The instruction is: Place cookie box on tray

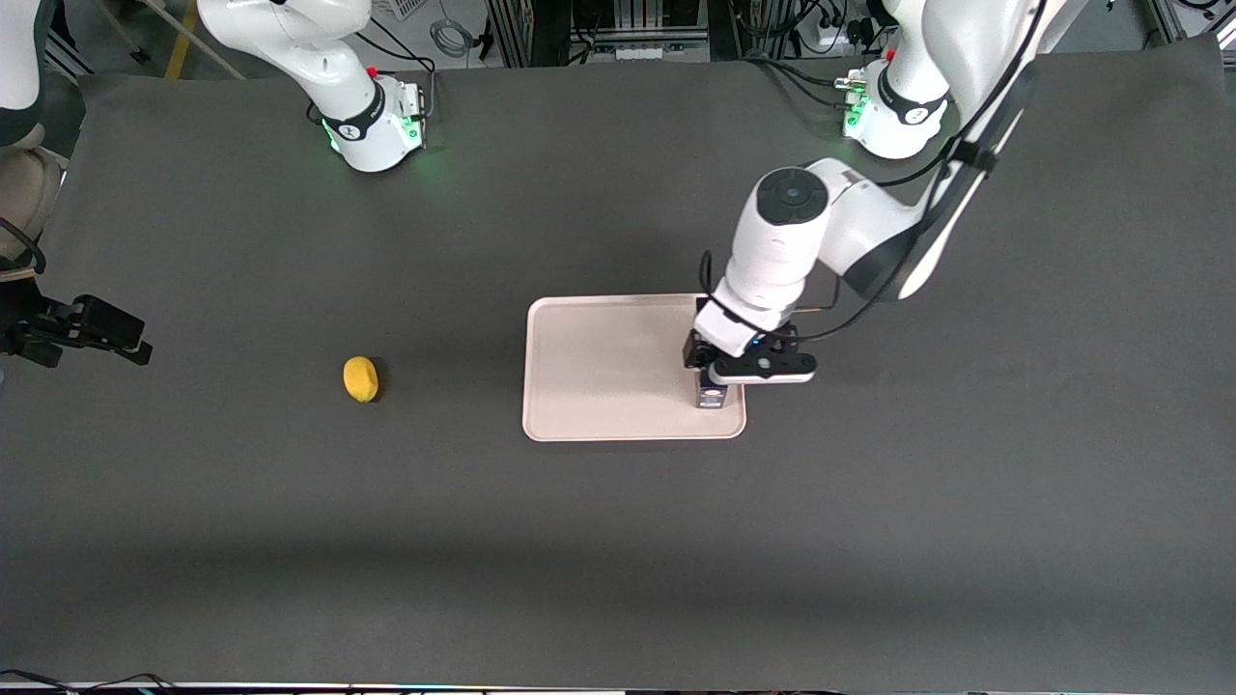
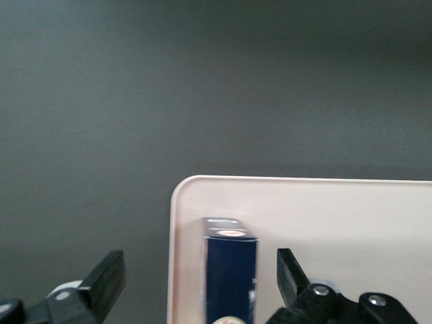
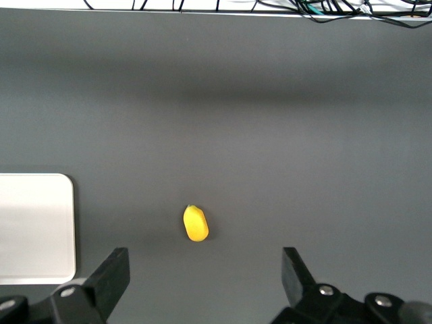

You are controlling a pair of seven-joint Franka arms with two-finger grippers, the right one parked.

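Note:
The cookie box (image 1: pixel 712 394) is a slim navy carton lying flat on the pale pink tray (image 1: pixel 599 367), close to the tray's corner nearest the front camera at the working arm's end. My left gripper (image 1: pixel 716 378) hovers directly over it. In the left wrist view the cookie box (image 2: pixel 231 277) lies between the black fingers (image 2: pixel 108 273) of the gripper (image 2: pixel 199 260), with a gap on both sides. The gripper is open and touches nothing. The tray (image 2: pixel 337 216) spreads under and past the box, and its rounded rim lies close beside the box.
A small yellow rounded lump (image 1: pixel 360 378) lies on the dark table mat toward the parked arm's end, well apart from the tray. The right wrist view shows the same lump (image 3: pixel 196 224) and one end of the tray (image 3: pixel 34 226).

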